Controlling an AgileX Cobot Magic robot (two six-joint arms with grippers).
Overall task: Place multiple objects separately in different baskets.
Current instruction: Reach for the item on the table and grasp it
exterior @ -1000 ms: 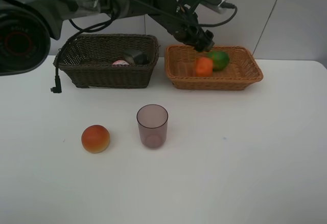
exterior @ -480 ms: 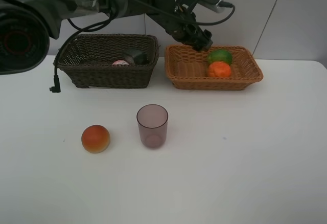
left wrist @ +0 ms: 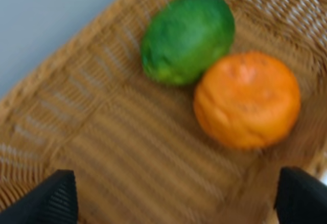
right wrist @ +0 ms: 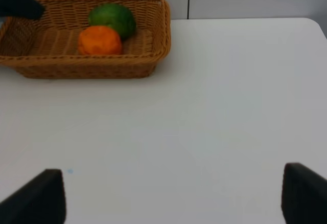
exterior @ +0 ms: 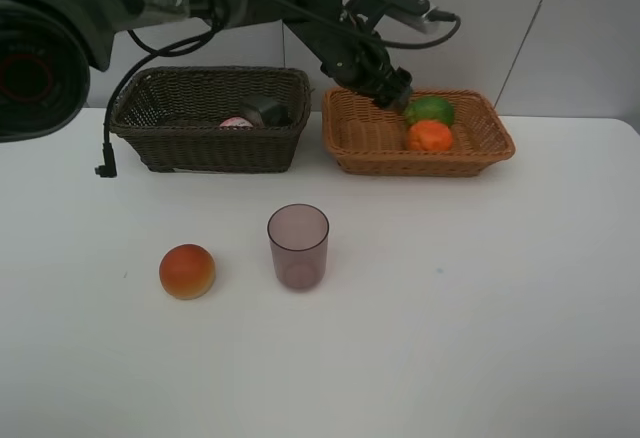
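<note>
Exterior high: left pincer [exterior: 392, 88] hovers over tan basket [exterior: 420, 163], top centre, w/ tangerine [exterior: 431, 136] & green fruit [exterior: 429, 110] inside. Purple cup [exterior: 298, 246] mid-frame, red-orange fruit [exterior: 187, 271] lower left, both on bench [exterior: 480, 308]. Cup prob. light, stiff, slick: grip across rim. Fruit firm, may roll: grip at widest. Left wrist: jaws spread wide, holding nothing. Right wrist: right pincer [right wrist: 173, 198] spread, empty, above bench.

- The green fruit [left wrist: 187, 37] and the orange tangerine [left wrist: 247, 99] lay touching on the floor of the light tan basket [left wrist: 127, 147] (picture somewhat blurred).
- The left gripper [left wrist: 176, 201] hung over the weave, jaws wide apart, holding nothing.
</note>
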